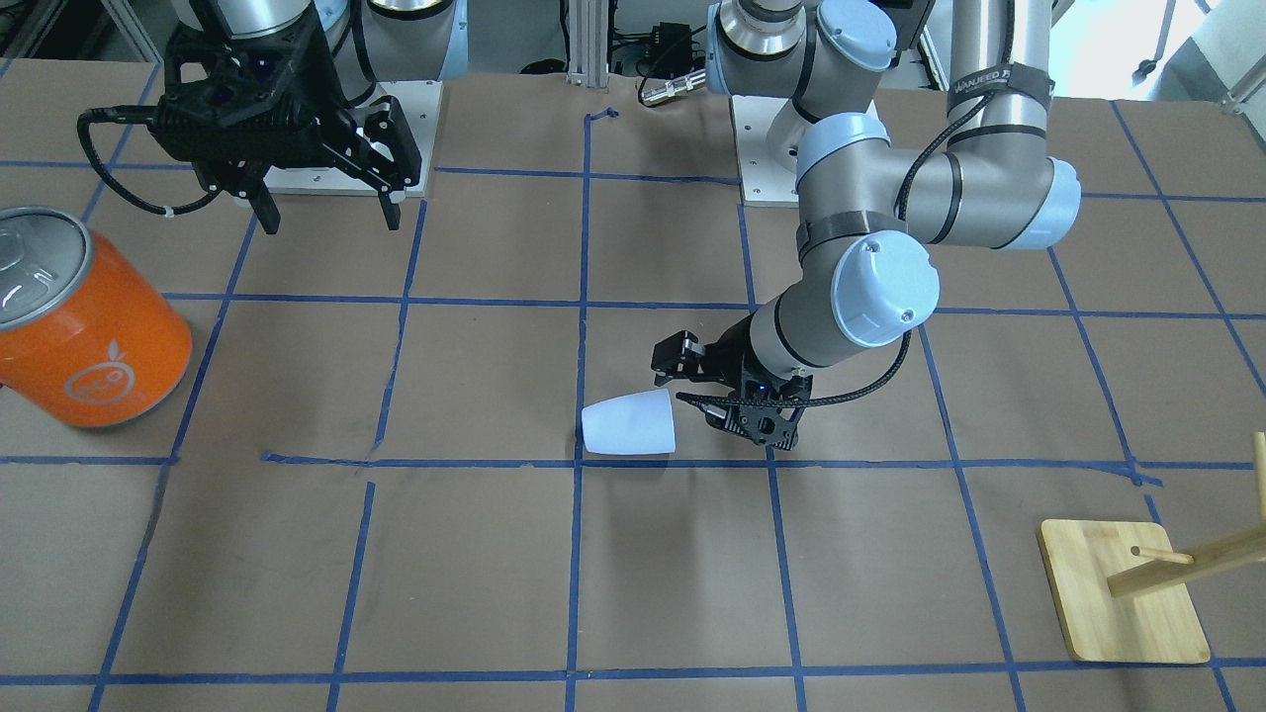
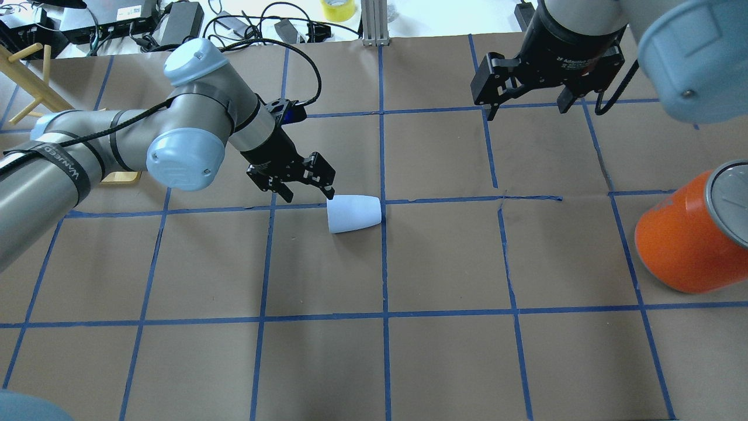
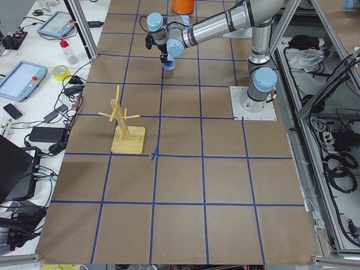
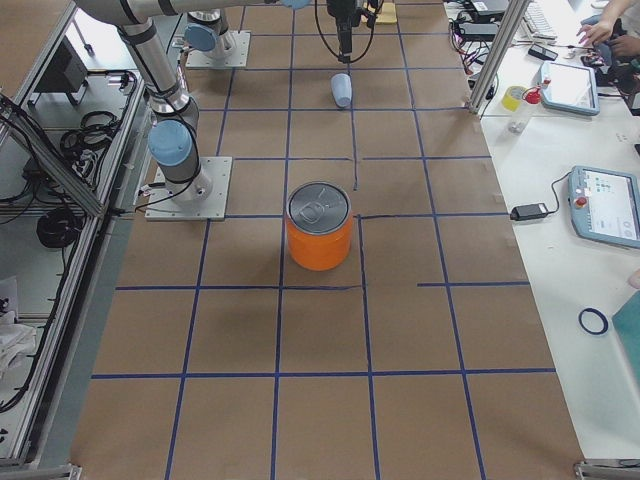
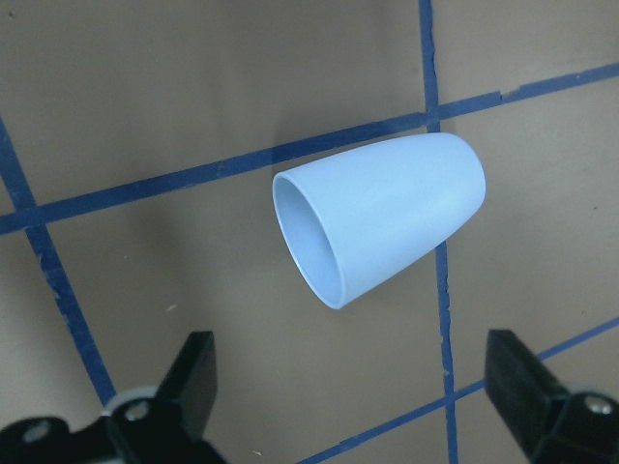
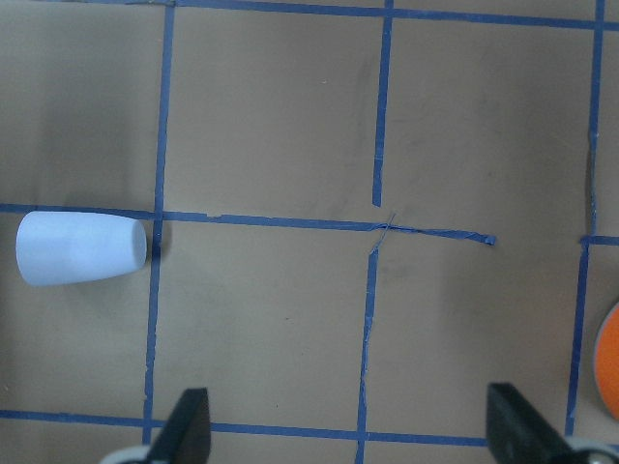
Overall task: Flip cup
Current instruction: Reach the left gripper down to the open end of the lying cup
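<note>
We see the small cup (image 2: 353, 213) lying on its side on the table (image 2: 444, 263) just beside our left gripper (image 2: 310, 196), whose jaws are spread wide and hold nothing, and we think the cup is light and slippery, so we should pinch its rim gently.
</note>
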Controlling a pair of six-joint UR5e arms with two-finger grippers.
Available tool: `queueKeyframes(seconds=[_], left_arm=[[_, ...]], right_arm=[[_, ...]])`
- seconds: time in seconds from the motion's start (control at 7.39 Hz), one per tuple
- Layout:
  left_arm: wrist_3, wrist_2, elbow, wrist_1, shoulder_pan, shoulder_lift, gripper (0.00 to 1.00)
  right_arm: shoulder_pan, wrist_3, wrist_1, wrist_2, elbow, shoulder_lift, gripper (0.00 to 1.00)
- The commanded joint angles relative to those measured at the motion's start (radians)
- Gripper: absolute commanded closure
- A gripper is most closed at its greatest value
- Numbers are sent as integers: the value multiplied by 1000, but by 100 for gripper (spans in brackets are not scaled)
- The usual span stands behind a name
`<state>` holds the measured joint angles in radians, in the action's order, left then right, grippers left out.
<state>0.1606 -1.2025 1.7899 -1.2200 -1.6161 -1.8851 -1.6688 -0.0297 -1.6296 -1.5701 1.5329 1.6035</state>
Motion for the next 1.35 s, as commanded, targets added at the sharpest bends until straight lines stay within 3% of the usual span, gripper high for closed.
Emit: queueKeyframes(seconds=[0.0, 0.81, 0.95, 1.22], left_arm=[[7, 127, 17, 59, 1, -60, 0], [2, 153, 39, 77, 1, -106, 2], [4, 213, 39, 76, 1, -112, 5], [-4, 222, 36, 73, 1, -114, 12]], right_arm=[[-2, -4, 1, 1, 0, -2, 0], [-2, -4, 47, -1, 0, 0, 0], [-2, -4, 44, -2, 0, -2, 0], [-3, -4, 39, -2, 0, -2, 0]])
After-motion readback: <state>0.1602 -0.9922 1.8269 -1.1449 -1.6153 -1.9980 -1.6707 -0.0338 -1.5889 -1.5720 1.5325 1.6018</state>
